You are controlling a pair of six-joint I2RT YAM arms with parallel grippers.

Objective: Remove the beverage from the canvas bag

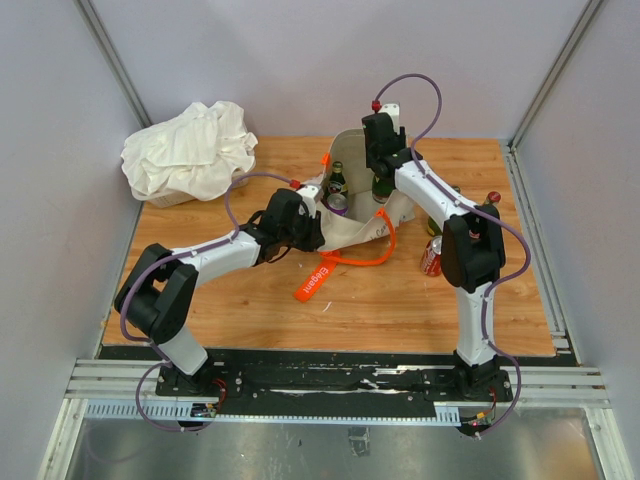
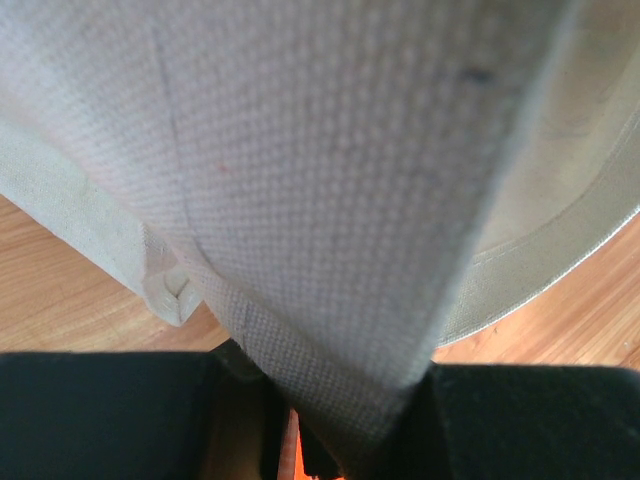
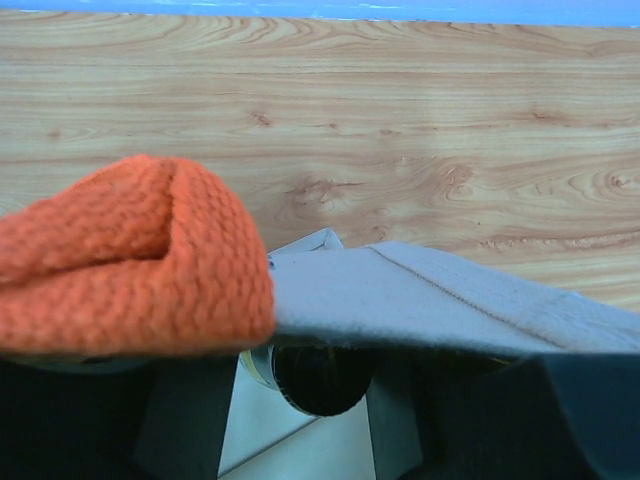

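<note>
The beige canvas bag [image 1: 352, 222] with orange handles [image 1: 365, 260] stands open at mid-table. A second green bottle [image 1: 337, 178] and a can [image 1: 337, 203] show inside its mouth. My left gripper [image 1: 308, 222] is shut on the bag's left rim; canvas [image 2: 330, 180] fills the left wrist view and runs down between the jaws [image 2: 340, 420]. My right gripper [image 1: 381, 172] reaches down into the bag over a green beverage bottle [image 1: 381, 188]. In the right wrist view the dark bottle [image 3: 325, 375] sits between the jaws [image 3: 318, 400], which stand apart, under the bag's rim [image 3: 430, 300].
A white cloth bundle [image 1: 190, 150] lies at the back left corner. A red can [image 1: 431, 257] stands on the table right of the bag, beside the right arm. An orange strap [image 3: 120, 260] hangs close to the right camera. An orange tag [image 1: 313, 282] lies in front of the bag.
</note>
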